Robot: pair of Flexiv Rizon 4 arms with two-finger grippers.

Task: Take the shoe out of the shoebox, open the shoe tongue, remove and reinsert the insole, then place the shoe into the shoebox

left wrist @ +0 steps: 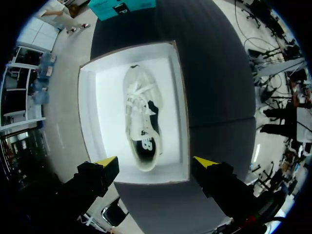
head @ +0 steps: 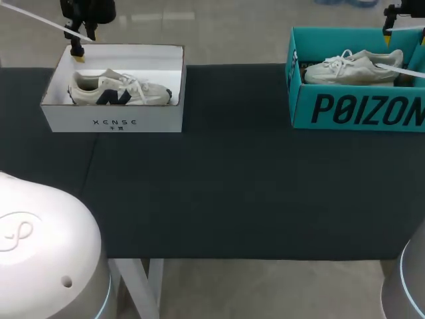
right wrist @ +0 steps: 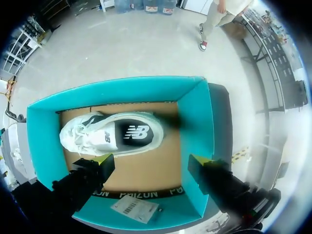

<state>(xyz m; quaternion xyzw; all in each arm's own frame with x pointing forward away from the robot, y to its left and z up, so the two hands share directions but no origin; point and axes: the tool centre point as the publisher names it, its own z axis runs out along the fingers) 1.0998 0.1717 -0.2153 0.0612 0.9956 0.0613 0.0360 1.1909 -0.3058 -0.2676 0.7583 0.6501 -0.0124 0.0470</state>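
Shoeboxes flank a dark-covered table (head: 232, 186) in the head view. A white shoebox (head: 113, 123) stands at ten o'clock and a teal shoebox (head: 358, 109) at two o'clock, well apart. Inside the white box lies a white sneaker (head: 119, 90) with a dark side mark, its toe toward three o'clock. Inside the teal box lies a pale sneaker (head: 355, 66), its toe toward nine o'clock. The left gripper (head: 78, 53) hangs over the white box's far left corner, and the right gripper (head: 392, 20) hangs over the far right end of the teal box. Neither touches a shoe.

Left wrist view: the left gripper (left wrist: 156, 163) has its yellow-tipped fingers (left wrist: 97, 178) spread wide and grips nothing. The white shoebox (left wrist: 87, 122) lies under and ahead of it. The white sneaker (left wrist: 141, 122) runs lengthwise toward the gripper's twelve o'clock, heel nearest the fingers and toe farthest.

Right wrist view: the right gripper (right wrist: 148, 160) likewise holds its fingers (right wrist: 83, 183) wide apart, holding nothing. The teal shoebox (right wrist: 195, 122) sits under it. The pale sneaker (right wrist: 112, 136) lies crosswise on the cardboard floor just ahead of the fingertips, toe toward the gripper's nine o'clock, its insole showing through the opening. A white label (right wrist: 135, 208) sits on the box wall nearest the gripper.
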